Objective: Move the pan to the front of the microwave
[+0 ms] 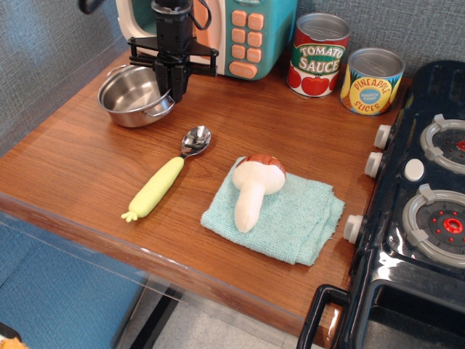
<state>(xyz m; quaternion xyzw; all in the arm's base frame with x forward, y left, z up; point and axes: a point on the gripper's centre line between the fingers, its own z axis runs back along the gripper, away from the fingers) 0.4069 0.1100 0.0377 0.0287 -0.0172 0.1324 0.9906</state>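
The pan (134,94), a small shiny steel pot with wire loop handles, sits level on the wooden table, just in front of the left part of the microwave (269,36). The microwave has a cream body, a teal front and peach buttons, and stands at the back edge. My black gripper (174,93) hangs straight down over the pan's right rim, its fingers closed on the rim. The arm hides part of the microwave's door.
A spoon with a yellow-green handle (161,182) lies mid-table. A toy mushroom (254,185) rests on a teal cloth (298,222). A tomato sauce can (318,54) and a pineapple can (372,80) stand at the back right. A black stove (425,211) fills the right side.
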